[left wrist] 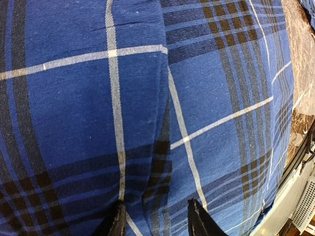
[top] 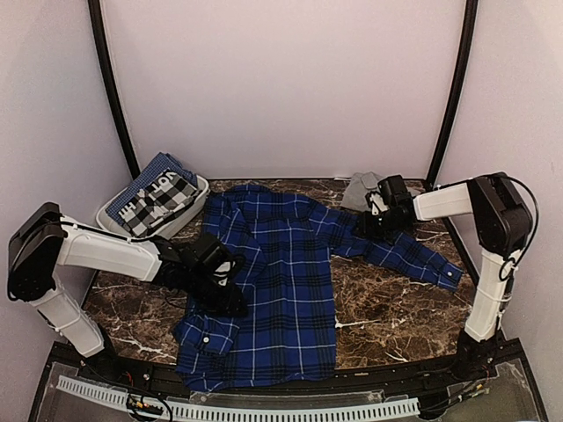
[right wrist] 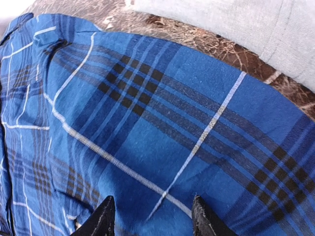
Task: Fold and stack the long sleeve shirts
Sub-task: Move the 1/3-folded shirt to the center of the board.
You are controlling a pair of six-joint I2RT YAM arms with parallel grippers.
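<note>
The royal-blue and black plaid shirt (top: pixel 281 281) lies spread flat on the marble table, collar at the back, its right sleeve stretched out to the right and its left sleeve folded down along the left side. My left gripper (top: pixel 224 280) is open and pressed low onto the shirt's left side; in the left wrist view plaid cloth (left wrist: pixel 147 98) fills the frame, with a small crease between the tips of the gripper (left wrist: pixel 156 219). My right gripper (top: pixel 368 225) is open over the right sleeve near the shoulder (right wrist: pixel 147 123). The plain grey shirt (top: pixel 359 189) lies folded just behind it, and also shows in the right wrist view (right wrist: pixel 246 29).
A white bin (top: pixel 195 204) at the back left holds folded checked cloth. Black frame posts stand at the back corners. A white ridged strip (top: pixel 264 409) runs along the near table edge. Bare marble (top: pixel 396 308) shows right of the shirt.
</note>
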